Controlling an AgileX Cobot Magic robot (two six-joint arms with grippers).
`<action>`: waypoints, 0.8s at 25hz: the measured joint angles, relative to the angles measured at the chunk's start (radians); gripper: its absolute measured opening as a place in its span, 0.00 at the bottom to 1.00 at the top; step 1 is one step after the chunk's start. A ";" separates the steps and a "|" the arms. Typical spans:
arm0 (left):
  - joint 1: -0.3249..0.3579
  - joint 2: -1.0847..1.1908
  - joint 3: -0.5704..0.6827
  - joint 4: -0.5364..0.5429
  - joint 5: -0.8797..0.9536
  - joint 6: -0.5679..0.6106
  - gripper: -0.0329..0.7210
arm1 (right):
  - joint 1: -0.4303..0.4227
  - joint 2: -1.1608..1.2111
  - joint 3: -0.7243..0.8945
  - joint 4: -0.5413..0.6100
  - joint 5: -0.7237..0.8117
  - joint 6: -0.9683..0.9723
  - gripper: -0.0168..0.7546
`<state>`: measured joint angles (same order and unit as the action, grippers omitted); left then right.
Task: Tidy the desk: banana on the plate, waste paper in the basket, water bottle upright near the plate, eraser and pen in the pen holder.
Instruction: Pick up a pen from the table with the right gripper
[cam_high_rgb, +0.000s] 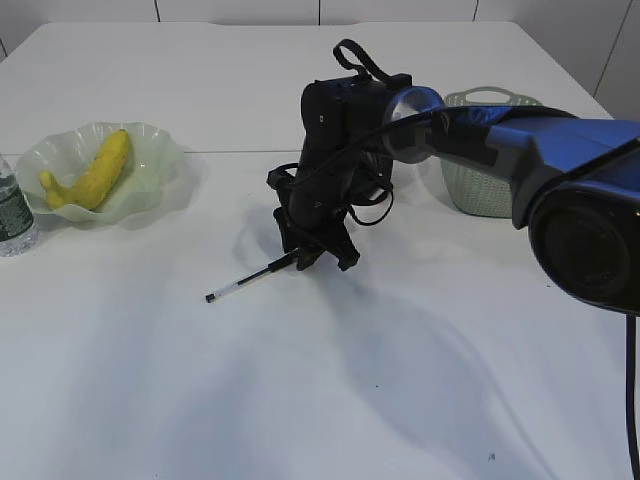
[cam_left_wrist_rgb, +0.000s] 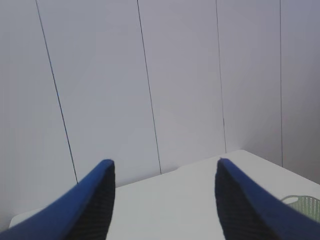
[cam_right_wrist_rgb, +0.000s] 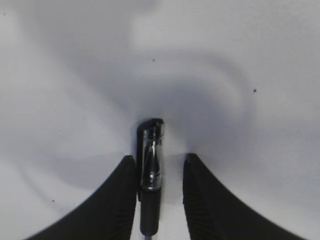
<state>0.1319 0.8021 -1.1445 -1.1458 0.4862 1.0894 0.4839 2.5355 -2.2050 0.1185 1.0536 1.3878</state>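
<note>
A black pen (cam_high_rgb: 245, 282) lies on the white desk (cam_high_rgb: 300, 400) near the middle, its back end pointing front-left. My right gripper (cam_high_rgb: 320, 262) reaches across and stands down over the pen's capped tip. In the right wrist view the pen (cam_right_wrist_rgb: 151, 160) runs between the jaws of the right gripper (cam_right_wrist_rgb: 159, 158), against the left finger with a gap to the right one, so the jaws are open. The banana (cam_high_rgb: 100, 172) lies in the pale green plate (cam_high_rgb: 160, 140) at the left. The water bottle (cam_high_rgb: 12, 215) stands upright beside it. Eraser, waste paper and pen holder are out of view.
The grey-green basket (cam_high_rgb: 470, 185) stands at the back right, partly behind the right arm, and its rim (cam_left_wrist_rgb: 305, 205) shows at the corner of the left wrist view. My left gripper (cam_left_wrist_rgb: 165, 161) is raised, open and empty, facing the panelled wall.
</note>
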 joint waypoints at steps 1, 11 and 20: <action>0.000 0.000 0.000 0.000 0.000 0.000 0.63 | 0.000 0.000 0.000 0.000 0.002 0.000 0.35; 0.000 0.000 0.000 0.000 0.000 0.000 0.63 | 0.000 0.000 -0.002 0.000 0.052 -0.017 0.35; 0.000 0.000 0.000 0.000 0.000 0.000 0.63 | 0.000 0.000 -0.002 0.000 0.032 -0.021 0.35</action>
<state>0.1319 0.8021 -1.1445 -1.1458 0.4862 1.0894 0.4839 2.5355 -2.2072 0.1185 1.0855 1.3669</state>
